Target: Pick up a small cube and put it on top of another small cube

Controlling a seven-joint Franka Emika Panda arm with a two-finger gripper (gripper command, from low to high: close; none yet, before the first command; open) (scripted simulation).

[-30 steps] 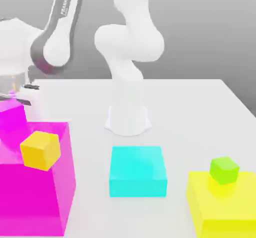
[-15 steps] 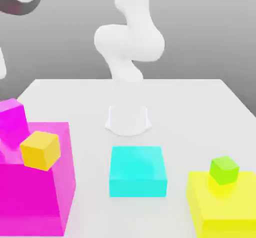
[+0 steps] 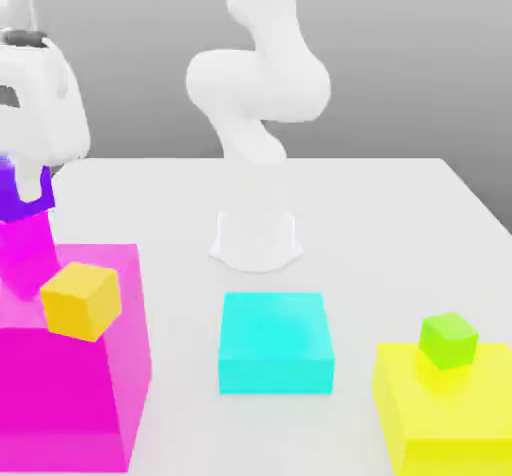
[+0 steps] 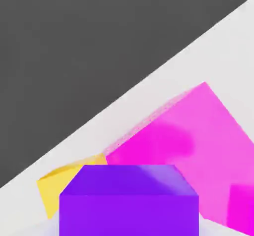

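Your purple cube (image 3: 25, 192) sits at the far edge of the exterior view's left, partly cut off by the frame, directly above the small magenta cube (image 3: 25, 247). Its lower edge meets the magenta cube's top as far as you can see, though you cannot tell whether it rests there or hangs a hair above. In the hand view the purple cube (image 4: 129, 200) fills the near foreground, squarely in front of the camera.

The tool (image 3: 22, 176) comes down on the purple cube from above, its white body just over it. You cannot tell from these pictures whether its fingers are clamped on the cube or parted.

The small magenta cube stands on the large magenta block (image 3: 70, 364), toward that block's far corner. A yellow-orange cube (image 3: 80, 300) also sits on the block, just in front of the small magenta cube and tilted on its corner.

Moving toward the exterior view's right, you find a flat cyan block (image 3: 276, 342) lying on the white bench (image 3: 380, 224), well apart from the magenta block. Further right, a yellow block (image 3: 450, 414) carries a small green cube (image 3: 448, 340). The arm's white base (image 3: 256, 234) stands behind the cyan block.
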